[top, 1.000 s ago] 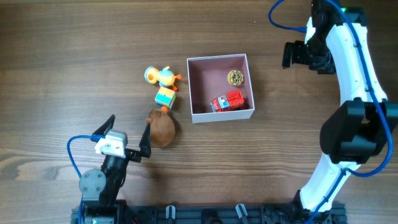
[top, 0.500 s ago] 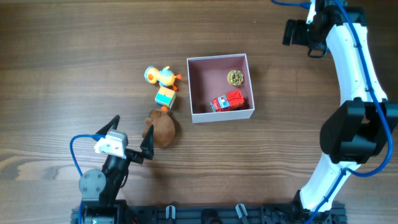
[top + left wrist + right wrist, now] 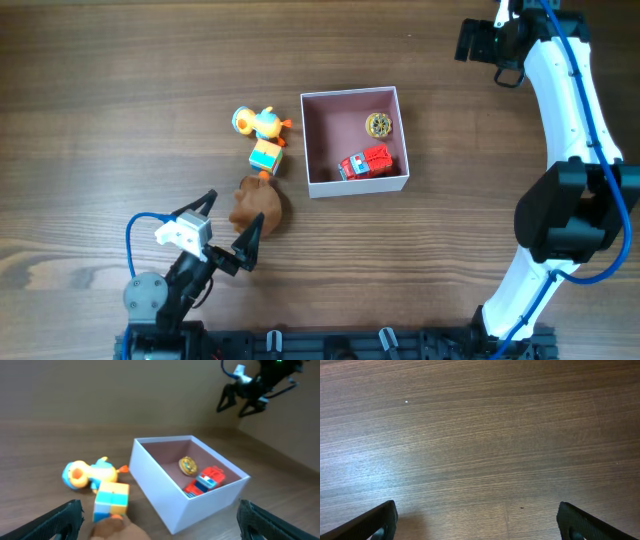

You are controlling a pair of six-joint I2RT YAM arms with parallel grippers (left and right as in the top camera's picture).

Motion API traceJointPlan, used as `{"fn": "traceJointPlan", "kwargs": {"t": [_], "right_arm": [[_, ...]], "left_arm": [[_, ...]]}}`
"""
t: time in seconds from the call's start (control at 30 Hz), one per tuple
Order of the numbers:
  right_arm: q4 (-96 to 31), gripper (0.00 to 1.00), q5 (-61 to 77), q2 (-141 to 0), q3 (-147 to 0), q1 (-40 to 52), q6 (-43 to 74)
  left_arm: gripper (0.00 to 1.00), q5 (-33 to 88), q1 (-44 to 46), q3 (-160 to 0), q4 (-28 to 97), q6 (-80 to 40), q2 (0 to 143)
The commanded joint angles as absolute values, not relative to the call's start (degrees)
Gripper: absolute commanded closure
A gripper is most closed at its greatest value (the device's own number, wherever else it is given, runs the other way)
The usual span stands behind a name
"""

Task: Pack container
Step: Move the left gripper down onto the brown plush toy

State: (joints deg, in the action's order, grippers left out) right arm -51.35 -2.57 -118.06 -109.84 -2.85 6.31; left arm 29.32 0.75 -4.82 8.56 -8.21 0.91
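Near the middle of the table (image 3: 120, 100) sits the container (image 3: 320, 140), part packed: one red truck (image 3: 366, 163) and one gold disc (image 3: 378, 124) are inside. Three toys wait left of it: duck (image 3: 260, 123), coloured cube (image 3: 265, 157) and brown lump (image 3: 264, 200). The left gripper (image 3: 233, 208) is spread wide at the lump; the right gripper (image 3: 470, 42) gapes empty, well apart.

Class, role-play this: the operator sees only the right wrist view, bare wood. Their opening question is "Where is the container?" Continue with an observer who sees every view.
Observer: The container sits mid-table, far from the right hand.
Operator: Anything packed?
Observer: A red truck and a round gold piece lie inside.
Operator: What's left outside?
Observer: A duck, a coloured cube and a brown plush lie to its left, the plush by the open left hand.
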Motion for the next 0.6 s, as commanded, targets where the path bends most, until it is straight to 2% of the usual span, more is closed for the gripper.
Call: {"fn": "traceJointPlan", "kwargs": {"t": [0.0, 0.13, 0.2, 0.3, 0.37, 0.57], "right_arm": [[-51.2, 0.0, -1.87, -116.79, -109.69, -3.11, 6.0], [-51.2, 0.0, -1.87, -116.79, -109.69, -3.11, 6.0], [-51.2, 0.0, -1.87, -116.79, -109.69, -3.11, 6.0], [-51.18, 0.0, -1.87, -116.79, -109.69, -3.11, 6.0], [-51.2, 0.0, -1.87, -116.79, -109.69, -3.11, 6.0], [-51.18, 0.0, -1.87, -116.79, -109.69, -3.11, 6.0]], "left_arm": [[0.0, 29.67, 0.86, -18.72, 17.21, -1.56, 3.79], [0.0, 25.61, 0.86, -37.01, 40.14, -0.01, 13.98], [0.0, 28.95, 0.86, -42.65, 45.34, -0.73, 17.72], [0.01, 34.76, 0.86, -47.2, 46.63, -0.21, 20.29], [0.01, 30.37, 0.86, -50.5, 49.54, -1.74, 22.63], [0.0, 24.86, 1.37, -69.23, 73.8, -2.2, 45.76]]}}
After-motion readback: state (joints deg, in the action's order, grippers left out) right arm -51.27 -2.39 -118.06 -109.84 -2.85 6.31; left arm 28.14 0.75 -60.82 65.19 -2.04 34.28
